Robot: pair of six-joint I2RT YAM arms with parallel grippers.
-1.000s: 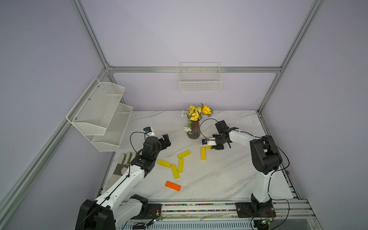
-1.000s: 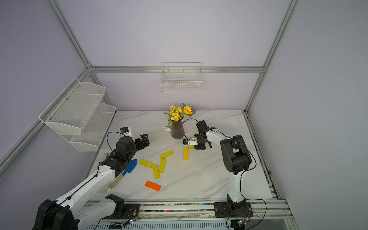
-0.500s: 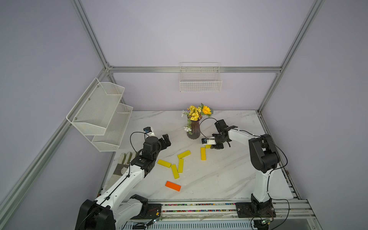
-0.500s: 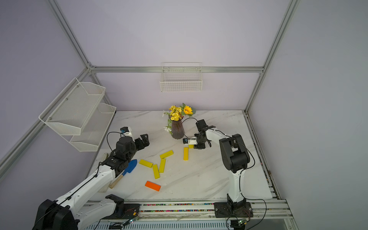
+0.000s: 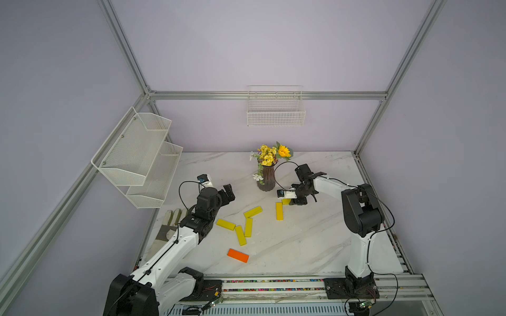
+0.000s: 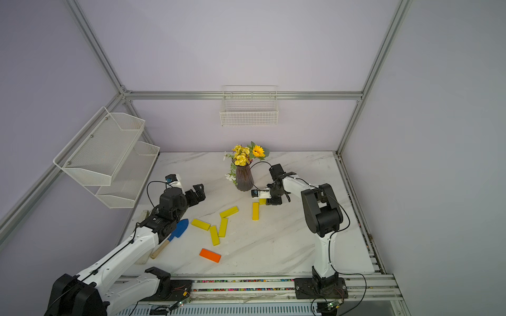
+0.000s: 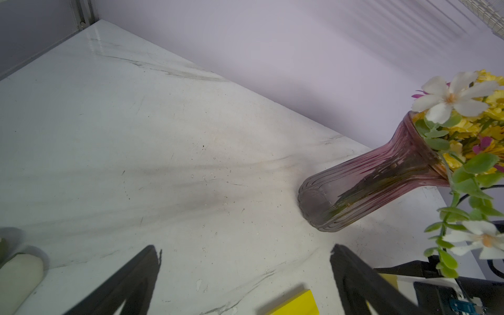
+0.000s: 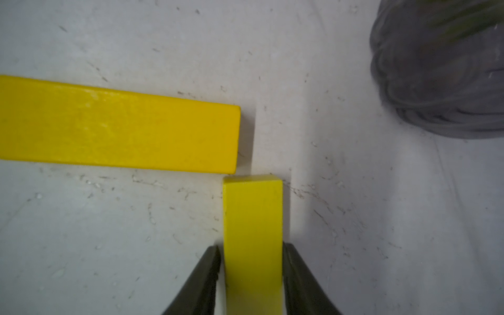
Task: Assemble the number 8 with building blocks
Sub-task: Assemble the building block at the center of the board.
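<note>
Marble tabletop (image 5: 315, 240) bears yellow blocks (image 5: 279, 211); right tool (image 8: 251, 248) flanks one.

Bright, even light, soft shadows (wrist views blurred and stretched at edges)

Pale lilac walls (image 5: 260, 49) close the space on three sides in both top views, smooth under soft, even light. Silver aluminium frame bars (image 5: 268, 95) run up the corners and across the back wall in the upper middle of the frame. A white wire basket (image 5: 276, 115) hangs from that crossbar at centre. At the left of the frame a white two-tier mesh shelf (image 5: 137, 156) juts from the side wall. The white tabletop (image 5: 315, 240), veined with grey like marble, fills the lower middle. A metal rail (image 5: 273, 286) with a strip of coloured specks edges its near side at the bottom
</note>
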